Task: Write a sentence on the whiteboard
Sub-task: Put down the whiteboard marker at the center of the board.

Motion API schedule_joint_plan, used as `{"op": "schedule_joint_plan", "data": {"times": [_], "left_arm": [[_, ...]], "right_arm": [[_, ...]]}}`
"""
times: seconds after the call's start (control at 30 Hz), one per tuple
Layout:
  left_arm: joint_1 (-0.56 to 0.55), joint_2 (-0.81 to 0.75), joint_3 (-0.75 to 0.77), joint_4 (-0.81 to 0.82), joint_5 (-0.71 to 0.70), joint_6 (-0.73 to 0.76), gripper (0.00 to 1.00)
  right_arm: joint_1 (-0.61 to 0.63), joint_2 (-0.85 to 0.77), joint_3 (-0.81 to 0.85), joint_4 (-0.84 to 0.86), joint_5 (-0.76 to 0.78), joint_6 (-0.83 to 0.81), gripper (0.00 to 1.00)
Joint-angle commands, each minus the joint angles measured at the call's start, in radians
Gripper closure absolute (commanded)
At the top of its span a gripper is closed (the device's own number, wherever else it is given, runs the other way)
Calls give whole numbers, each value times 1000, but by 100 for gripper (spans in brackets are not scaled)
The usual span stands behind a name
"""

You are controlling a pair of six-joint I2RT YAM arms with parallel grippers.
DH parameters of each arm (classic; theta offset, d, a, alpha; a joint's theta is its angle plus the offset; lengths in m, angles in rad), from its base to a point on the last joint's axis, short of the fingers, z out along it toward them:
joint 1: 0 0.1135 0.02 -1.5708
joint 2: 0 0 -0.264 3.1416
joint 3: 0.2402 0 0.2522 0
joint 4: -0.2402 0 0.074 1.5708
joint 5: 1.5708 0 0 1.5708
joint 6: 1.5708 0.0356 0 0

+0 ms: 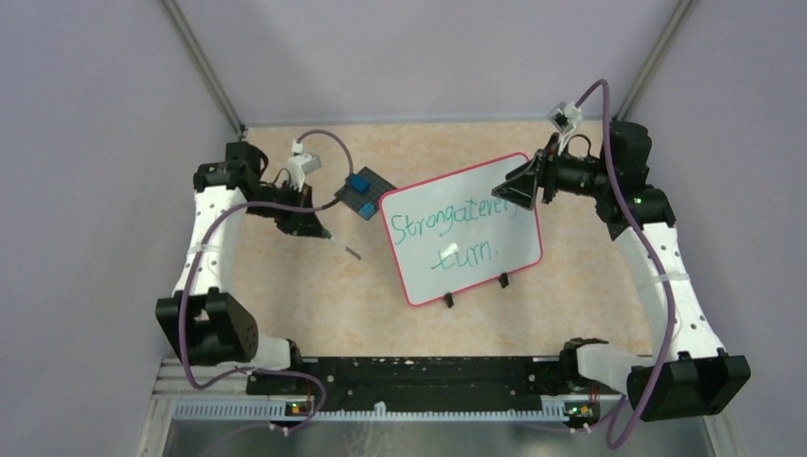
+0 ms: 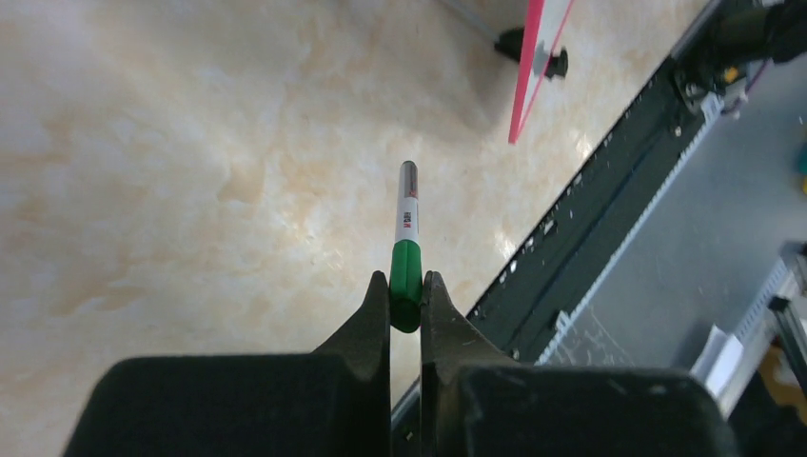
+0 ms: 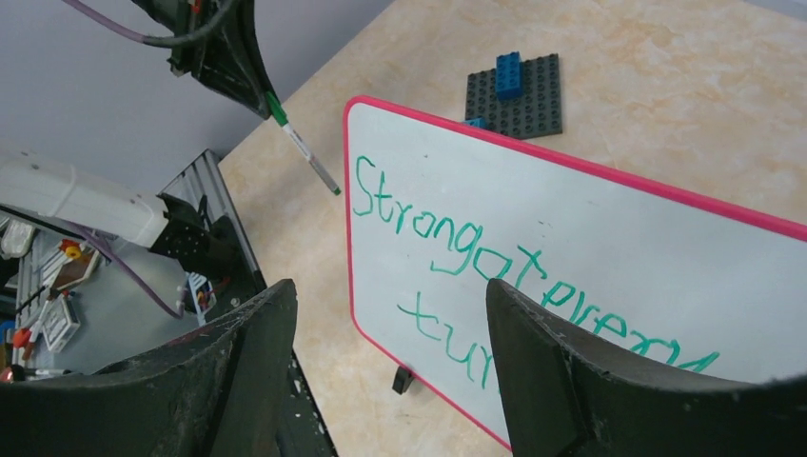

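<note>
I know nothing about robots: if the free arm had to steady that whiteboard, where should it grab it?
Probably the thin red-pink rim along its top edge, approached from above. The whiteboard stands tilted on small black feet, so that edge stands clear of the table and the open right gripper could straddle it. The flat face gives fingers nothing to close on.

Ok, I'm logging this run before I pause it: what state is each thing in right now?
whiteboard: propped up tilted on its black feet, two lines of green writing on it.
marker: clamped at its green end, tip clear of the whiteboard.
left gripper: shut on the marker.
right gripper: open, at the whiteboard's far edge; contact unclear.
dark-grey plate: lying flat, blue blocks on it.
</note>
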Motion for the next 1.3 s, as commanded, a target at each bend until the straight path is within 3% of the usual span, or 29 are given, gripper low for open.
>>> {"op": "schedule_joint_plan", "data": {"times": [0.0, 0.2, 0.43, 0.87, 1.03, 1.27], "left_arm": [[3, 51, -111, -110, 18, 169, 100], [-4, 150, -235, -67, 21, 214, 100], [-52, 297, -249, 8, -26, 190, 100], [-55, 518, -88, 133, -130, 118, 68], [-56, 552, -59, 164, -152, 96, 56], [-54, 502, -3, 193, -150, 44, 48]], "right_arm": [[-22, -39, -22, 10, -14, -44, 30], [-28, -50, -59, 15, -2, -39, 29], [-28, -53, -84, 32, -3, -19, 29], [-28, -62, -102, 40, 6, -6, 28], [-29, -66, -100, 33, 12, -8, 28], [-29, -74, -88, 17, 27, -20, 28]]}}
